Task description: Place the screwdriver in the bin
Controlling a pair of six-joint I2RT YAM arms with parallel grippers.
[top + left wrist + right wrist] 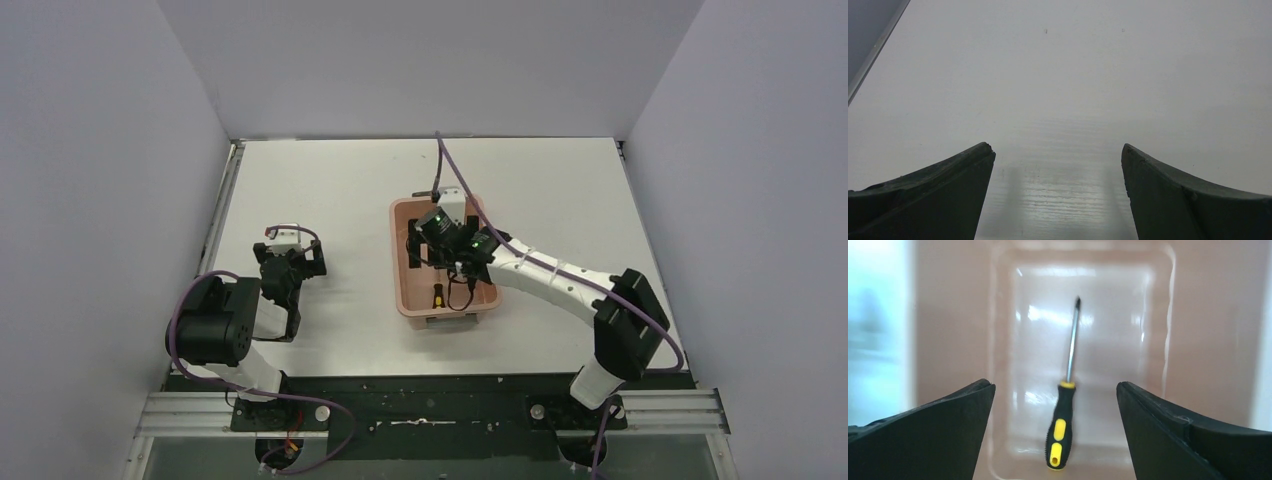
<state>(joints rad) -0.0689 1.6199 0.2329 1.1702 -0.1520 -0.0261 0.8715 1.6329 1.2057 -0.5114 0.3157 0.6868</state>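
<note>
At left, the left gripper (1055, 150) hangs low over the bare white table (330, 190), jaws spread wide with nothing between them, well apart from the work. At centre, the pink bin (397, 262) holds the screwdriver (1062, 412), which lies flat on the bin's floor, touching neither jaw. At right, the right gripper (1055, 384) hovers inside the bin's mouth directly above the tool, its jaws wide apart and empty.

We judge the task as good as done: the tool is in the bin and what remains is for the right arm to get clear. To do that well, we would lift straight up with the jaws left wide, so no finger brushes a wall and drags the bin, and only then swing back toward the base.

The screwdriver's long axis runs along the bin's length, slightly off square. In the top view we see its black and yellow handle at the bin's near end, toward the arms' bases. The wrist view shows the shaft pointing away toward the far end.
</note>
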